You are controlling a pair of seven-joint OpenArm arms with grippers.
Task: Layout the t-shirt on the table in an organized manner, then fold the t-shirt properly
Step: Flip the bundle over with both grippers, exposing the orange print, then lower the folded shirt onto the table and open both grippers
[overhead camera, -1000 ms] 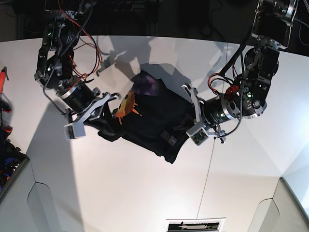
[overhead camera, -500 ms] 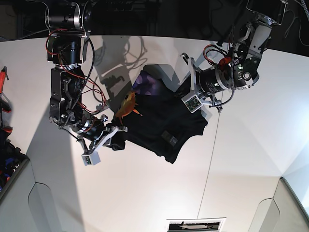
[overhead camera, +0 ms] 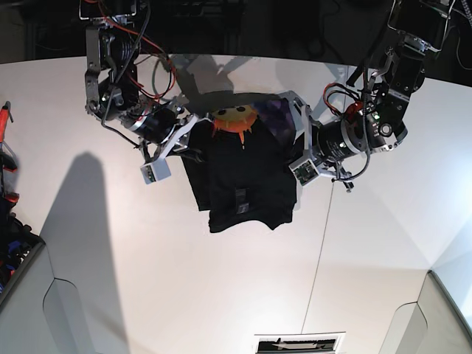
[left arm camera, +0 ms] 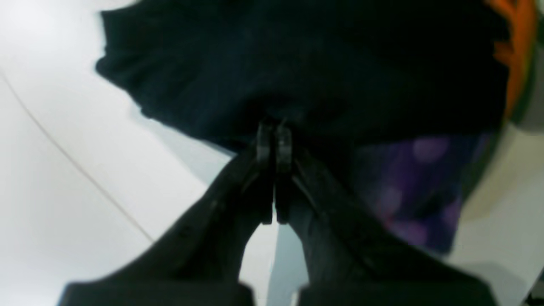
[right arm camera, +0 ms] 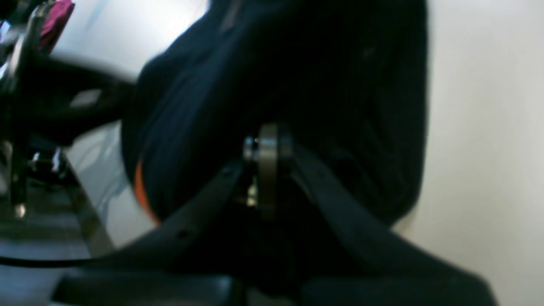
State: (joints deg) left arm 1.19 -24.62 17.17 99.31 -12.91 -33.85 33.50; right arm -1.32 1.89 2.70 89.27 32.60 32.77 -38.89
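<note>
The black t-shirt [overhead camera: 247,177] hangs stretched between my two grippers over the white table [overhead camera: 147,265], hem end lowest. Its orange spiky print [overhead camera: 236,118] and purple patch [overhead camera: 274,110] sit along the top edge. My right gripper [overhead camera: 193,127], on the base view's left, is shut on the shirt's edge; its wrist view shows the jaws [right arm camera: 265,140] pinched in black cloth [right arm camera: 297,76]. My left gripper [overhead camera: 292,116], on the base view's right, is shut on the opposite edge; its wrist view shows the closed tips [left arm camera: 272,131] biting black fabric [left arm camera: 297,63] next to the purple patch [left arm camera: 408,187].
A thin dark seam [overhead camera: 321,251] runs down the table right of the shirt, also visible in the left wrist view as a seam line [left arm camera: 76,165]. Red-handled tools [overhead camera: 6,147] lie at the left edge. A dark slot [overhead camera: 299,343] sits at the front edge.
Both arms have moved slightly down and toward the table's back. The shirt went from hanging bunched and twisted to hanging spread between the grippers, print turned to the top.
</note>
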